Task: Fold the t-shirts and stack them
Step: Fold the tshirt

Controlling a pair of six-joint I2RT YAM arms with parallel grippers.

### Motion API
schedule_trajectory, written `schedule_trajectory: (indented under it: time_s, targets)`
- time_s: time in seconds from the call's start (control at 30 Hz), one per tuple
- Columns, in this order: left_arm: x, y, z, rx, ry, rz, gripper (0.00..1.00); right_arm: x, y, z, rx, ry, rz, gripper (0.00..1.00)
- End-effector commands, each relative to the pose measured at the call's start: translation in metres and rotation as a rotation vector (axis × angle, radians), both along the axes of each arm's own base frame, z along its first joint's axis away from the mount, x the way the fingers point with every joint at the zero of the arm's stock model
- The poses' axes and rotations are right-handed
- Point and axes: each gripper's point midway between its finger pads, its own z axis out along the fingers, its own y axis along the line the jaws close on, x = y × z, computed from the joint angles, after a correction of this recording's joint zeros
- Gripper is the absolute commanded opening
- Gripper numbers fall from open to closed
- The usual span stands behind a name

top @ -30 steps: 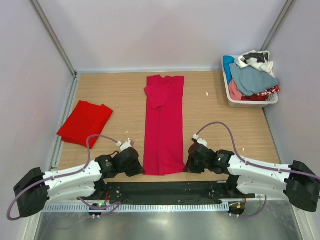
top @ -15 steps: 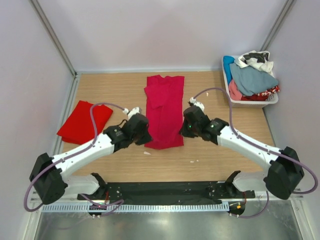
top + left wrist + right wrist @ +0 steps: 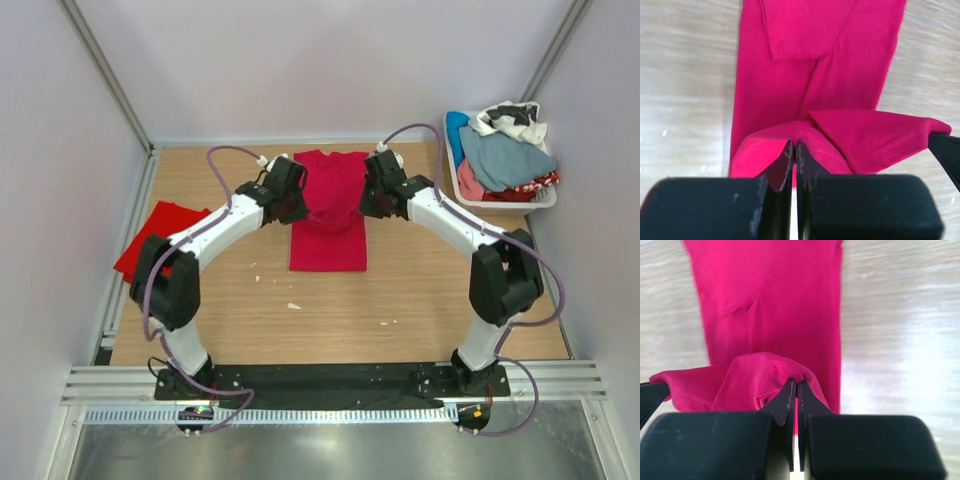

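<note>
far up table [image 3: 420,290], l gripper [image 3: 794,148] & r gripper [image 3: 795,386] each pinch crimson tee [image 3: 330,242] edge.

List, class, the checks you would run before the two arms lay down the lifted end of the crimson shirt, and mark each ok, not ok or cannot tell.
1. Is the left gripper shut on a corner of the crimson shirt? Ok.
2. Is the right gripper shut on the other corner? Ok.
3. Are both grippers side by side over the shirt's far half? Ok.
4. Is the lifted edge lined up with the collar end? Cannot tell; cloth and grippers hide it.
5. Is the bottom layer flat on the table? Ok.
6. Is the red shirt apart from the fold, off at the left edge? Ok.
</note>
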Motion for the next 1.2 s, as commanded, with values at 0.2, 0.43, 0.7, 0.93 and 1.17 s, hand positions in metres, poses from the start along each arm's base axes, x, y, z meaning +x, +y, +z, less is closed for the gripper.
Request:
schedule_trajectory:
  time_s: [0.2, 0.43, 0.7, 0.93, 1.17]
  targets:
    - [0.058, -0.001, -0.013, -0.042, 0.012, -0.013, 0.00, 0.051, -0.002, -0.028, 0.006, 0.029, 0.000, 0.01]
    - [0.072, 0.009, -0.023, -0.058, 0.037, 0.019, 0.00, 0.072, 0.003, -0.029, 0.023, 0.005, -0.005, 0.01]
    - [0.078, 0.016, -0.029, -0.093, 0.080, 0.025, 0.56, 0.083, -0.010, -0.010, -0.009, -0.042, -0.079, 0.61]
    - [0.033, 0.033, -0.030, -0.080, 0.103, -0.004, 0.70, 0.025, -0.020, -0.004, 0.061, -0.061, -0.020, 0.64]
    - [-0.034, 0.033, -0.059, -0.138, 0.158, -0.039, 0.69, -0.050, -0.015, -0.052, 0.197, 0.054, 0.071, 0.60]
